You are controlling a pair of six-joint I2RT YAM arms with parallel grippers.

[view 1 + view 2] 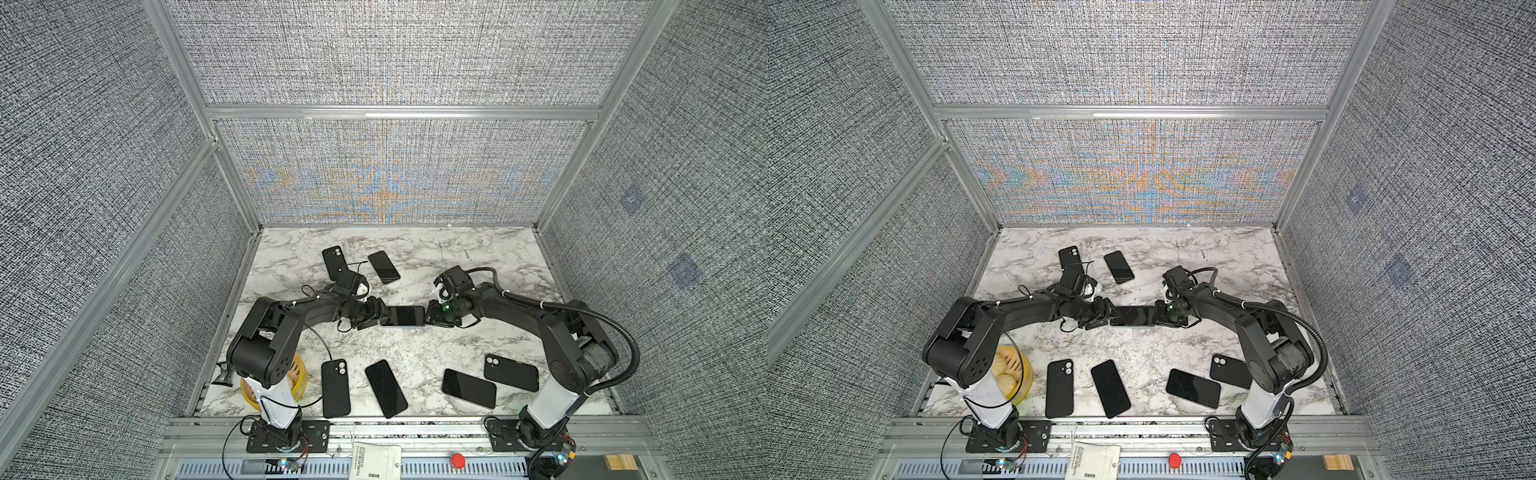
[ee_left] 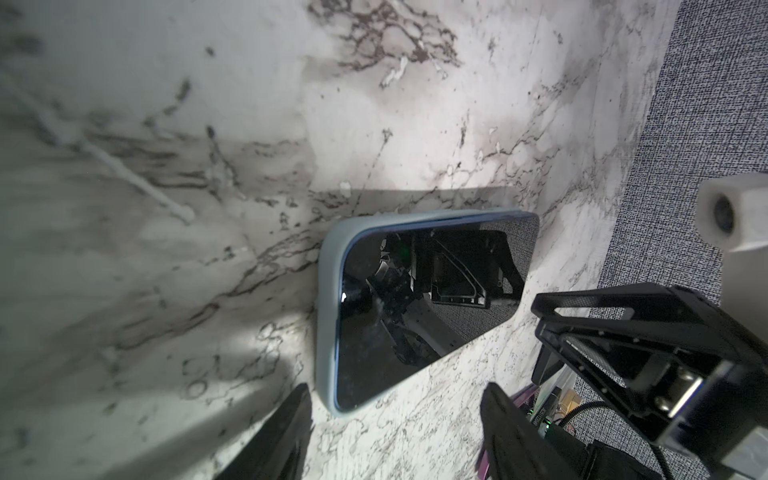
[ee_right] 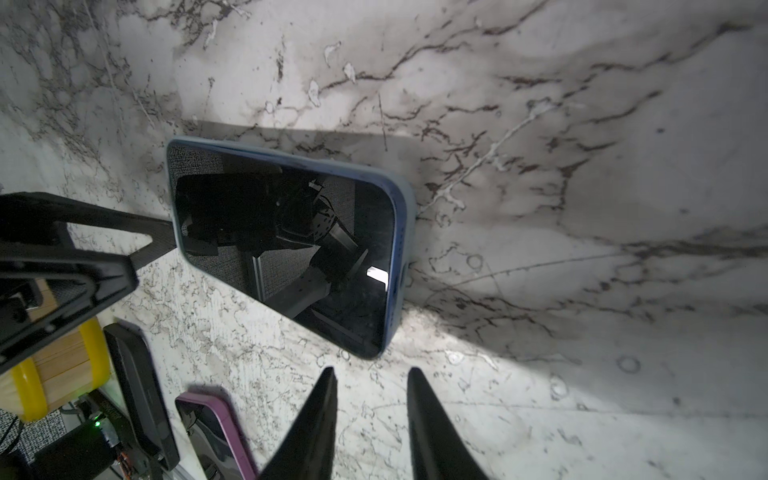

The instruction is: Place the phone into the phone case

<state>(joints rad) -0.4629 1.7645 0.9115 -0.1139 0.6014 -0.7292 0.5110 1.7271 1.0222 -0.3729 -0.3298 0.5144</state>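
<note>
In both top views the phone [image 1: 402, 316] [image 1: 1133, 316] lies screen up at the table's middle, inside a pale blue phone case [image 2: 326, 316] [image 3: 402, 232] whose rim wraps round it. The phone's darker blue side shows along that rim in both wrist views. My left gripper [image 1: 373, 319] [image 2: 395, 399] is at the phone's left end, open, with one corner of the case just ahead of its fingertips. At the right end my right gripper [image 1: 430, 318] [image 3: 371, 374] stands narrowly open over bare marble, nothing between its fingers.
Black cases [image 1: 333, 262] [image 1: 336, 388] [image 1: 511, 372] and bare phones [image 1: 383, 267] [image 1: 386, 388] [image 1: 468, 388] lie at the back left and along the front. A yellow-rimmed basket [image 1: 297, 380] sits by the left arm's base. Frame walls close in the table.
</note>
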